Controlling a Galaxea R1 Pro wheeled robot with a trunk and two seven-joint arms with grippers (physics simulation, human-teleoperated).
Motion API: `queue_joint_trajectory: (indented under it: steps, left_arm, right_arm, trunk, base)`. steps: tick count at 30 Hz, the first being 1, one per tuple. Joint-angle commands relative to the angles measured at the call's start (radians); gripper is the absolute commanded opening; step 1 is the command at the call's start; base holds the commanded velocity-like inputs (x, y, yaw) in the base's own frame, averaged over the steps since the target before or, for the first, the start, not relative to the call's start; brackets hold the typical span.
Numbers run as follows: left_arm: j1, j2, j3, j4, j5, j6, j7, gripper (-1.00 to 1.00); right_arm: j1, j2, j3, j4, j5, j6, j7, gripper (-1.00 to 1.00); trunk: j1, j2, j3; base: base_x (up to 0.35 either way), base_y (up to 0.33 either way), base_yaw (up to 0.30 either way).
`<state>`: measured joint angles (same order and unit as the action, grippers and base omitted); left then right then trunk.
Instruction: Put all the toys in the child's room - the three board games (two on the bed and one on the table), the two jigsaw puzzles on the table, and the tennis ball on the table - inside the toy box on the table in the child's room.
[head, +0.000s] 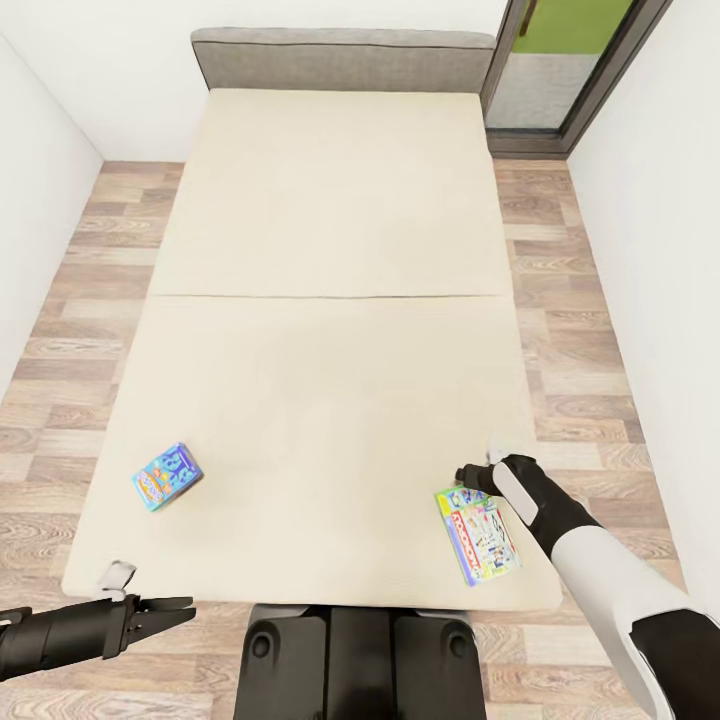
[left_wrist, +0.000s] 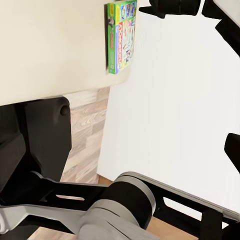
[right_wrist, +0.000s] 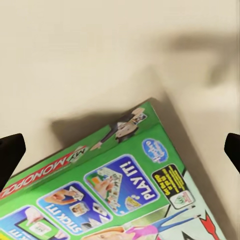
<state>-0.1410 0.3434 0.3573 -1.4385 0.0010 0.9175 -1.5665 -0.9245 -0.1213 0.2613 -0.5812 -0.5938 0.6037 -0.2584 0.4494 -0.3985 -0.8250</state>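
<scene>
Gripper (head: 478, 466) spread above Monopoly box (head: 478, 535)

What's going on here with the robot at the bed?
The robot stands at the foot of a bed with two board games lying on it. Its right gripper hangs open just over the far end of the green Monopoly box, not yet holding it. The left gripper waits open below the bed's near edge, short of the small blue game box.
</scene>
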Motion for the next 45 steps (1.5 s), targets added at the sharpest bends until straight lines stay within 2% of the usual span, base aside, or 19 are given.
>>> queue_joint_trajectory:
  steps: [1, 33, 45]
  left_arm:
    - [0.000, 0.000, 0.000, 0.000, -0.001, 0.011, -0.004, 1.00]
    - [0.000, -0.001, -0.001, 0.000, -0.001, 0.011, -0.004, 1.00]
    - [0.000, -0.001, -0.001, 0.000, -0.001, 0.011, -0.004, 1.00]
  right_arm:
    - [-0.001, -0.002, 0.008, -0.002, -0.011, 0.002, -0.009, 1.00]
    - [-0.002, -0.003, 0.008, -0.002, -0.011, 0.003, -0.008, 1.00]
    - [-0.002, -0.001, 0.008, -0.002, -0.011, 0.002, -0.008, 1.00]
  trunk:
    - [0.001, -0.002, -0.001]
    - [0.001, -0.002, -0.002]
    - [0.001, -0.002, -0.002]
  base:
    - [0.000, 0.000, 0.000]
    - [-0.001, 0.000, 0.000]
    - [-0.087, 0.000, 0.000]
